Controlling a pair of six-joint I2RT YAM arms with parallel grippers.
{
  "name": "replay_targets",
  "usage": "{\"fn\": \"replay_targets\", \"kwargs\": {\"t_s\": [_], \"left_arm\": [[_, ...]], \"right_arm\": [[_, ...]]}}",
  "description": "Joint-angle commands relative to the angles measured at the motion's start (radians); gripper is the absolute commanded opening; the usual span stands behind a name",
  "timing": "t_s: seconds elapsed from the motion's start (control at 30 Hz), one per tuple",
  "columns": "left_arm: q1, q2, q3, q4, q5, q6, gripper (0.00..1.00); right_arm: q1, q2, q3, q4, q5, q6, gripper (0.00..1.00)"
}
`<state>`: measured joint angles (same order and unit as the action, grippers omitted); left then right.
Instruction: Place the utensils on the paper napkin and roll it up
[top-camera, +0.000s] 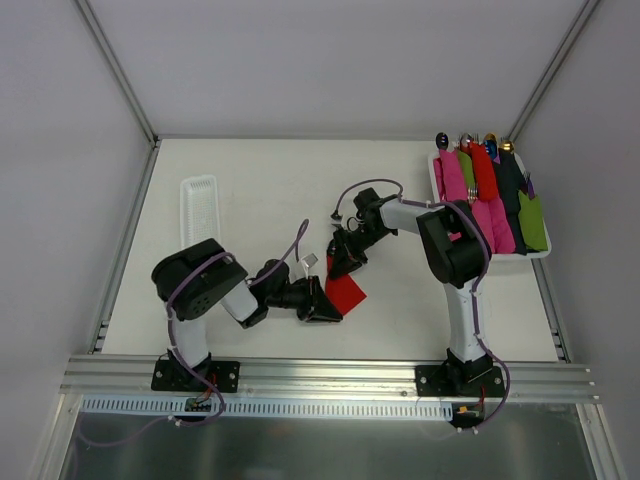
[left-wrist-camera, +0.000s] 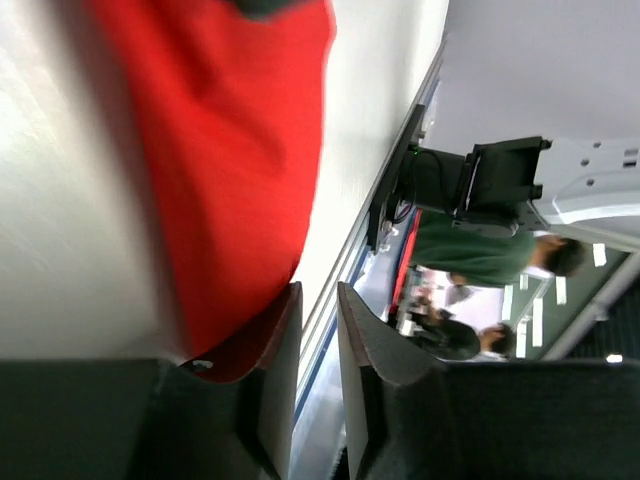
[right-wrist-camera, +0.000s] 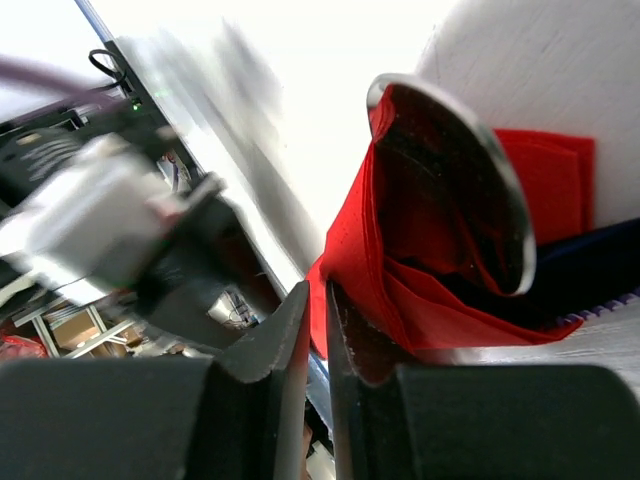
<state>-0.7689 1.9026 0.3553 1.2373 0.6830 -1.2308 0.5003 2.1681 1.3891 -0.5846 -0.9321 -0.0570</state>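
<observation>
The red paper napkin (top-camera: 349, 293) lies on the table between my two grippers. In the right wrist view the napkin (right-wrist-camera: 420, 300) is folded up around the shiny bowl of a spoon (right-wrist-camera: 455, 190). My right gripper (top-camera: 345, 264) (right-wrist-camera: 316, 292) is shut on the napkin's edge. My left gripper (top-camera: 327, 308) sits at the napkin's near left edge. In the left wrist view the napkin (left-wrist-camera: 220, 150) lies flat beside one finger, and the left gripper (left-wrist-camera: 318, 290) stands narrowly open with nothing between the jaws. A small silver piece (top-camera: 310, 260) shows left of the right gripper.
A white ribbed tray (top-camera: 197, 205) lies at the back left. A white tray (top-camera: 436, 178) at the back right holds several pink, red, green and dark rolled bundles. The aluminium rail (top-camera: 320, 375) runs along the near edge.
</observation>
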Motion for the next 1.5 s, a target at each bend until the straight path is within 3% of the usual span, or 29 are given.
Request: {"fn": "replay_targets", "kwargs": {"t_s": [0.0, 0.17, 0.3, 0.43, 0.63, 0.8, 1.1, 1.2, 1.47], "left_arm": [[-0.003, -0.193, -0.001, -0.232, -0.059, 0.158, 0.23], [-0.006, -0.391, 0.106, -0.516, -0.105, 0.313, 0.25], [-0.006, -0.360, 0.145, -0.530, -0.083, 0.320, 0.25], [-0.004, -0.252, 0.122, -0.397, -0.062, 0.266, 0.23], [-0.004, 0.019, 0.036, -0.026, -0.056, 0.102, 0.20], [0.017, 0.183, 0.008, 0.189, -0.046, -0.010, 0.17], [0.025, 0.184, -0.004, 0.154, -0.063, -0.015, 0.11], [0.026, 0.193, -0.001, 0.151, -0.062, -0.019, 0.11], [0.026, 0.194, 0.002, 0.142, -0.065, -0.021, 0.11]], "right_arm": [[0.003, 0.027, 0.005, -0.011, 0.144, -0.056, 0.15], [0.003, 0.022, 0.002, -0.012, 0.145, -0.066, 0.15], [0.004, 0.025, 0.005, -0.012, 0.142, -0.069, 0.14], [0.003, 0.024, 0.007, -0.014, 0.141, -0.072, 0.14], [0.004, 0.024, 0.013, -0.018, 0.134, -0.076, 0.14], [0.004, 0.010, 0.013, -0.017, 0.134, -0.081, 0.14], [-0.046, -0.206, 0.050, -0.084, 0.164, -0.080, 0.41], [-0.080, -0.261, 0.047, -0.101, 0.229, -0.095, 0.56], [-0.048, -0.218, 0.042, -0.156, 0.346, -0.147, 0.59]]}}
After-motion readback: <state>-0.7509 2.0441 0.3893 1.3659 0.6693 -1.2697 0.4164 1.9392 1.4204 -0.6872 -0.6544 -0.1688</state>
